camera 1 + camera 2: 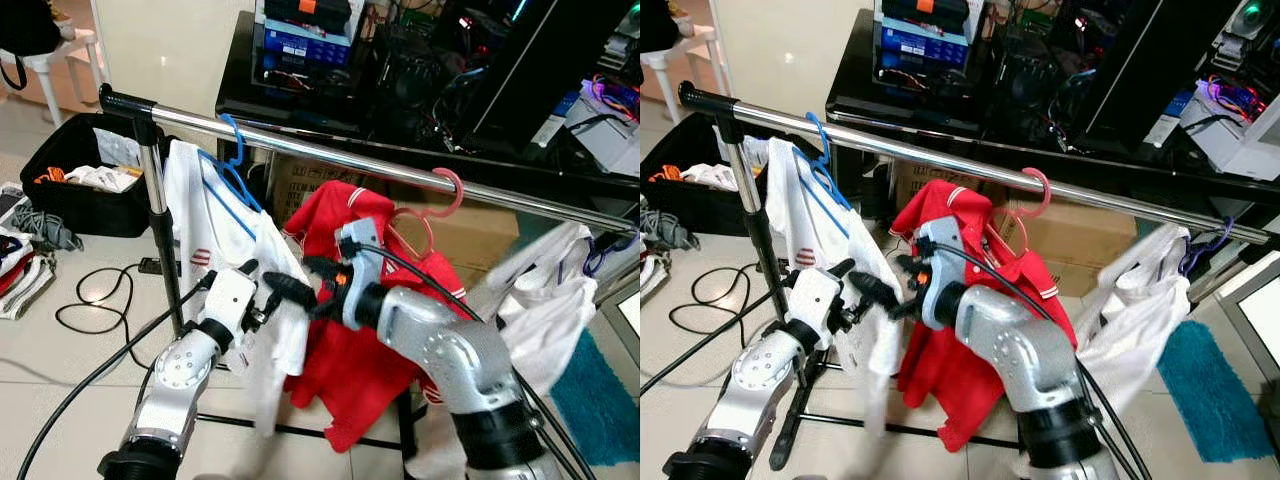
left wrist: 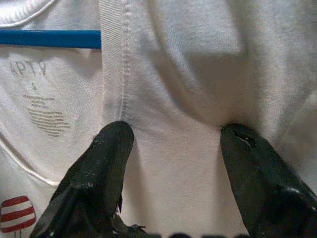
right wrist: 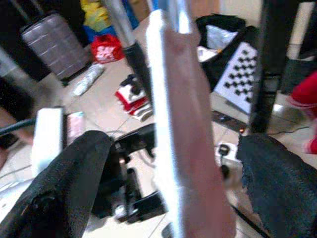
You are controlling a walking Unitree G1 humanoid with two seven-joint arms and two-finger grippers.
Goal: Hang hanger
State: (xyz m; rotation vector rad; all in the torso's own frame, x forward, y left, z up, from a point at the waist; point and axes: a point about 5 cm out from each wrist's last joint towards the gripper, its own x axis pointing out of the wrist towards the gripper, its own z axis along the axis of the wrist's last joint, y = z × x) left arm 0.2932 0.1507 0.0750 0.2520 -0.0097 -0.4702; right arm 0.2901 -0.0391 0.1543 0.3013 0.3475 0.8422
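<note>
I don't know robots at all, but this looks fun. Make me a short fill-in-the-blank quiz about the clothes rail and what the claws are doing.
1. The white shirt hangs from a hanger coloured ____.
2. The pink hanger carries a garment coloured ____.
3. Both hangers hook over a shiny metal ____.
4. The left claw has its fingers spread against cloth coloured ____.

Missing words: blue; red; rail; white
</note>
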